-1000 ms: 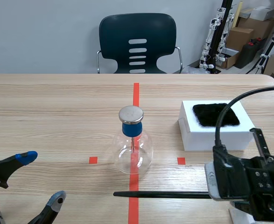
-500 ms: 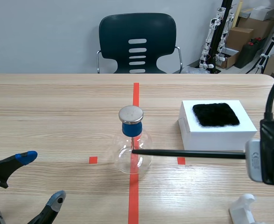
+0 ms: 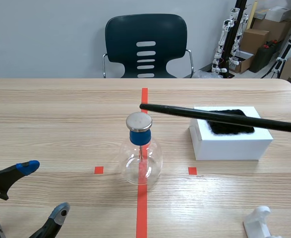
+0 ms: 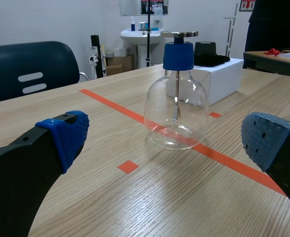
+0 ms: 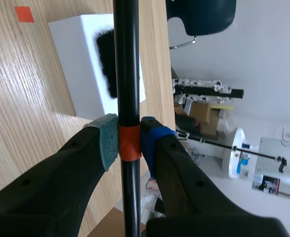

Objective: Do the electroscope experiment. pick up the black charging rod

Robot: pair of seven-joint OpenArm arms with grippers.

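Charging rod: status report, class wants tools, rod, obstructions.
Right tool shut on black rod, off the table. Left tool open, low. Rod tip near electroscope cap; nothing between.

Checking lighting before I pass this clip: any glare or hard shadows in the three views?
Scene view: even light, small highlights on the glass flask, no hard shadows. Left wrist view: the orange tape shows through the flask, pale glare on the table in front of it. Right wrist view: bright sheen on the table beside the white box.
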